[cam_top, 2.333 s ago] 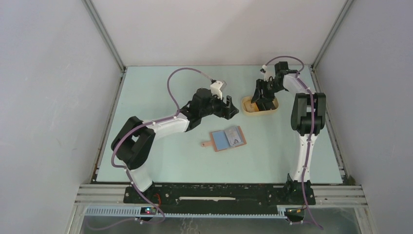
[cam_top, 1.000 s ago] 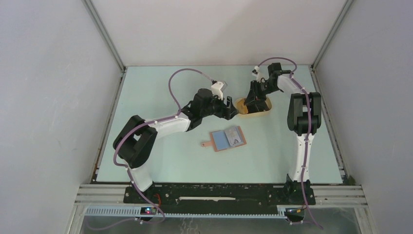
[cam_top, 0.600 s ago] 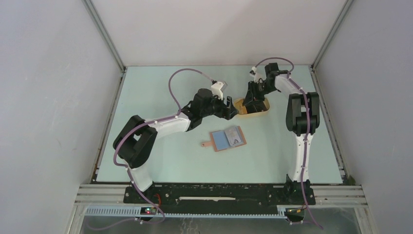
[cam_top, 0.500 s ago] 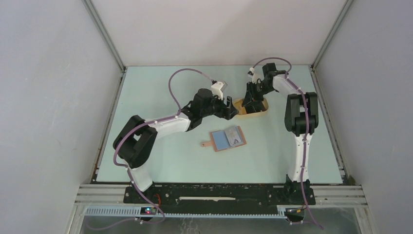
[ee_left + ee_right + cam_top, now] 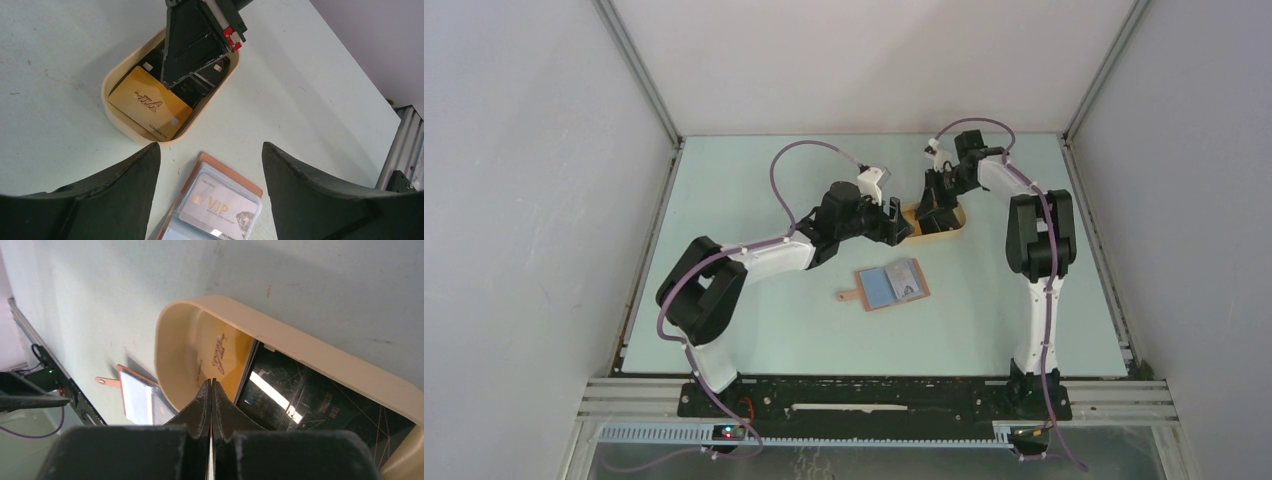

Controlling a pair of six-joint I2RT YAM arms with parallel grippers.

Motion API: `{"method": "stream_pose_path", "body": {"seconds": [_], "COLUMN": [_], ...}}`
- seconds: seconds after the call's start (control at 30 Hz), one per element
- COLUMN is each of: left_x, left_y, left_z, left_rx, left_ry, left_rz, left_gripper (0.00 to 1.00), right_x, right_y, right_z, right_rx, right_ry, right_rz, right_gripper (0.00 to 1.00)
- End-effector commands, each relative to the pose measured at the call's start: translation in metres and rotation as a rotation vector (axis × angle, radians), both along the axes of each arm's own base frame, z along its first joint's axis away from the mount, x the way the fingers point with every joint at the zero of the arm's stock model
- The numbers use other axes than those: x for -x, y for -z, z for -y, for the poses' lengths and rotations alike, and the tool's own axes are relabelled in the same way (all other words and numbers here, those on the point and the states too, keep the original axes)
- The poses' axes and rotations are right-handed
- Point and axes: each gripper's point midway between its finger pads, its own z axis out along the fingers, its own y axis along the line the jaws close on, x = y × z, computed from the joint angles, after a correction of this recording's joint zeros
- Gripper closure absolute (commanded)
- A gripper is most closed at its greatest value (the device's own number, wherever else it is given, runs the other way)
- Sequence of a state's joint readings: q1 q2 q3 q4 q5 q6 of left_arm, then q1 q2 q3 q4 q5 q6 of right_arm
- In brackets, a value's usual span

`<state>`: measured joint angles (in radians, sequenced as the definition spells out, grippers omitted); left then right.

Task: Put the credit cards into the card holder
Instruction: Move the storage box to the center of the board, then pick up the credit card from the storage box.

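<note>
The card holder [image 5: 892, 287] lies open on the table, a silver VIP card [image 5: 220, 210] in its right pocket. An orange-yellow credit card [image 5: 150, 102] rests in the beige oval tray [image 5: 112, 85] beside dark cards [image 5: 192, 90]. My right gripper [image 5: 211, 381] reaches down into the tray with its jaws pressed together. Its tips are over the edge where the orange card [image 5: 225, 355] meets a dark card [image 5: 310, 405], and nothing shows between them. My left gripper [image 5: 210, 150] hangs open above the table between the tray and the holder, empty.
The tray [image 5: 954, 228] sits just right of my left gripper [image 5: 896, 224] at the back of the table, with the right gripper [image 5: 929, 215] inside it. The holder's strap tab [image 5: 848, 295] points left. Grey walls enclose the table on three sides.
My right gripper's jaws have closed. The right arm has shifted left and the tray has slid left with it, closer to the left gripper. The left arm has held still.
</note>
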<state>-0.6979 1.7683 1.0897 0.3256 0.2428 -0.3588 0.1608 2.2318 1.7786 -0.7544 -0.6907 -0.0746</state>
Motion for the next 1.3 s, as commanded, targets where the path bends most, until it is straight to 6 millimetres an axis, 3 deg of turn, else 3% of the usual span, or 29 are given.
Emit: {"method": "stream_pose_path", "body": {"seconds": [0.0,0.23,0.33,0.4,0.63,0.87,1.07,1.27], "left_x": [-0.012,-0.015,-0.017,-0.019,-0.035,-0.042,-0.043,-0.045], "left_y": [-0.029,-0.028,-0.027,-0.024,-0.003,0.014,0.031,0.045], "left_z": [0.008,0.004,0.003,0.002,-0.011,-0.011,-0.003,0.003], "left_rx": [0.047,0.051,0.051,0.046,0.021,-0.013,-0.042,-0.068], "left_ry": [-0.011,-0.031,-0.037,-0.048,-0.139,-0.162,-0.140,-0.124], "left_rz": [0.051,0.044,0.039,0.029,-0.071,-0.146,-0.220,-0.278], "left_gripper": [0.21,0.23,0.23,0.23,0.20,0.20,0.25,0.39], "right_x": [-0.004,-0.011,-0.013,-0.012,-0.014,-0.009,-0.005,0.001], "right_y": [-0.049,-0.042,-0.030,-0.024,-0.006,0.009,0.011,0.004], "right_z": [-0.010,0.002,0.005,0.003,0.004,-0.002,-0.010,-0.022], "right_rx": [-0.124,-0.058,-0.034,-0.023,0.029,0.024,-0.009,-0.088], "right_ry": [-0.012,0.024,0.040,0.037,0.047,0.030,0.015,-0.005], "right_rz": [0.078,0.095,0.074,0.061,0.037,-0.013,-0.040,-0.073], "right_gripper": [1.00,0.99,0.76,0.67,0.53,0.52,0.51,0.51]}}
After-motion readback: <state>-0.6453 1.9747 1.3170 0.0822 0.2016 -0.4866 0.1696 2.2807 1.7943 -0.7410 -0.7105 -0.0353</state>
